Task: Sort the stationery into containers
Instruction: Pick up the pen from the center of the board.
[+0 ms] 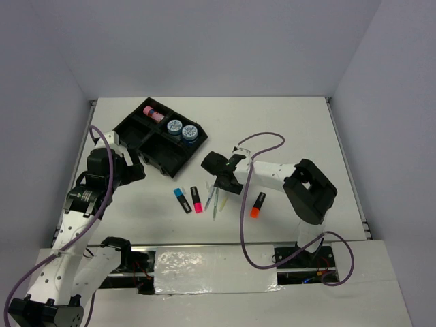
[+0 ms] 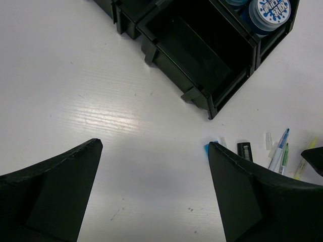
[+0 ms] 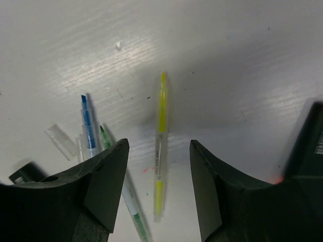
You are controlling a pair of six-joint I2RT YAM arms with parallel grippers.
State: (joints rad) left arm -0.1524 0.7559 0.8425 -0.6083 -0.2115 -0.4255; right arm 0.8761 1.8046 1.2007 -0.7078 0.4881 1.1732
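Observation:
The black four-compartment tray (image 1: 164, 163) sits at the back left and holds a pink-capped tube (image 1: 153, 113) and two blue tubs (image 1: 175, 127) (image 1: 190, 132). Blue (image 1: 182, 199), pink (image 1: 197, 199) and orange (image 1: 257, 204) highlighters lie on the table. My right gripper (image 1: 223, 182) is open above the thin pens (image 1: 214, 199). In the right wrist view its jaws (image 3: 159, 143) straddle a yellow pen (image 3: 162, 106), with a blue pen (image 3: 88, 126) and a green pen (image 3: 132, 202) to the left. My left gripper (image 1: 137, 170) (image 2: 155, 146) is open and empty over bare table beside the tray (image 2: 202, 96).
A clear pen cap (image 3: 59, 142) lies left of the blue pen. In the left wrist view two tubs show in the tray, and the blue highlighter's end (image 2: 208, 147) and the pens (image 2: 280, 154) lie to the right. Purple cables loop over both arms.

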